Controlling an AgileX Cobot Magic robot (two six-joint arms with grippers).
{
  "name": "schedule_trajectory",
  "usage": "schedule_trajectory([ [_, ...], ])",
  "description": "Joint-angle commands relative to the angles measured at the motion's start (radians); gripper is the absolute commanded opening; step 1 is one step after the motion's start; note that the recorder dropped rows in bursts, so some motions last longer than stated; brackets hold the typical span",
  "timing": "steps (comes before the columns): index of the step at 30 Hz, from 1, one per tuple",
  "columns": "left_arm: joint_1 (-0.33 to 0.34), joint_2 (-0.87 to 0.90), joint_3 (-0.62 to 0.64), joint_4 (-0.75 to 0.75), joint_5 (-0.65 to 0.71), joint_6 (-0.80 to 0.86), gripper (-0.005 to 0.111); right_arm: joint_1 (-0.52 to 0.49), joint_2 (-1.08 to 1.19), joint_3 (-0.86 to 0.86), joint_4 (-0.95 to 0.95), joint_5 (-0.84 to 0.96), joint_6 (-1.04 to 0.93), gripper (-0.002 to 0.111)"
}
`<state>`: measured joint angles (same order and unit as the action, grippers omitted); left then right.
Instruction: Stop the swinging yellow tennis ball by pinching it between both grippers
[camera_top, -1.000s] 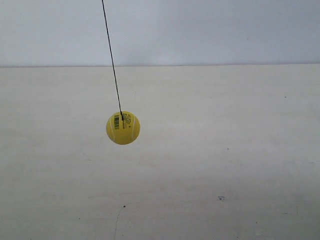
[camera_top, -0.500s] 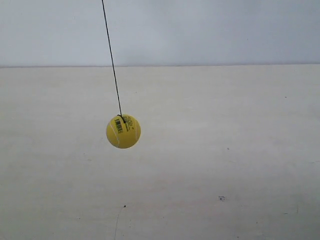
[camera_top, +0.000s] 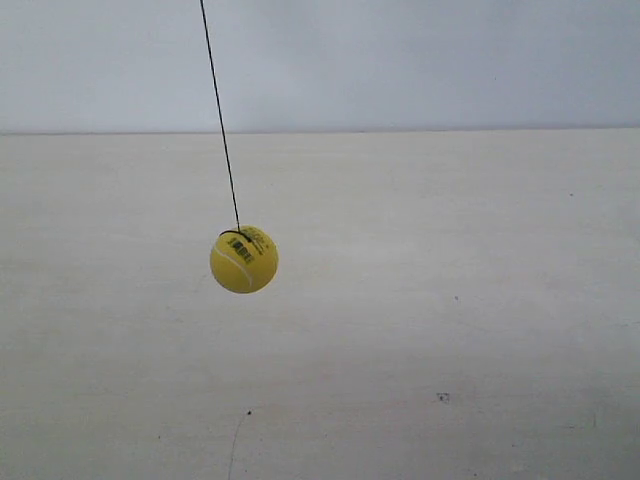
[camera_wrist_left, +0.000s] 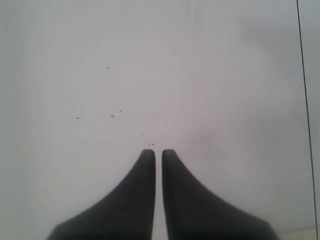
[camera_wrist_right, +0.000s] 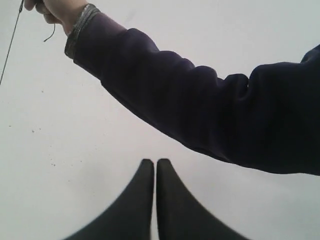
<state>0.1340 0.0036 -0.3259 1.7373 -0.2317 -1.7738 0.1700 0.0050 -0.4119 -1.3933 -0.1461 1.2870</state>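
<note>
The yellow tennis ball (camera_top: 244, 259) hangs (on its string (camera_top: 220, 115)); left gripper (camera_wrist_left: 156, 151) and right gripper (camera_wrist_right: 152, 161) pressed together, empty.

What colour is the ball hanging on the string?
Bright yellow ball, white seam, dark print; clearest in the exterior view.

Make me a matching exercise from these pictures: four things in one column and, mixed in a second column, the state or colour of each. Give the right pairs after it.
Column one
1. yellow tennis ball
2. left claw
3. person's hand
4. sleeve

Column two
A. dark navy
B. hangs in the air on a black string
C. grips that string at its top
D. shut, holding nothing

Pairs: 1-B, 2-D, 3-C, 4-A
</note>
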Motion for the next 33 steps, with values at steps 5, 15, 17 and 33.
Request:
schedule_trajectory([
  [5,-0.046,-0.004,0.013,0.007,-0.035,-0.015,0.005,0.000,-0.005,0.004,0.000,-0.007,0.119,0.000],
  [15,-0.046,-0.004,0.013,0.007,-0.035,-0.013,0.005,0.000,-0.005,0.004,0.000,-0.007,0.121,0.000],
  [17,-0.046,-0.004,0.013,0.007,-0.035,-0.013,0.005,0.000,-0.005,0.004,0.000,-0.014,0.121,0.000],
  [33,-0.046,-0.004,0.013,0.007,-0.035,-0.013,0.005,0.002,-0.005,0.116,1.541,0.259,-1.471,0.000],
])
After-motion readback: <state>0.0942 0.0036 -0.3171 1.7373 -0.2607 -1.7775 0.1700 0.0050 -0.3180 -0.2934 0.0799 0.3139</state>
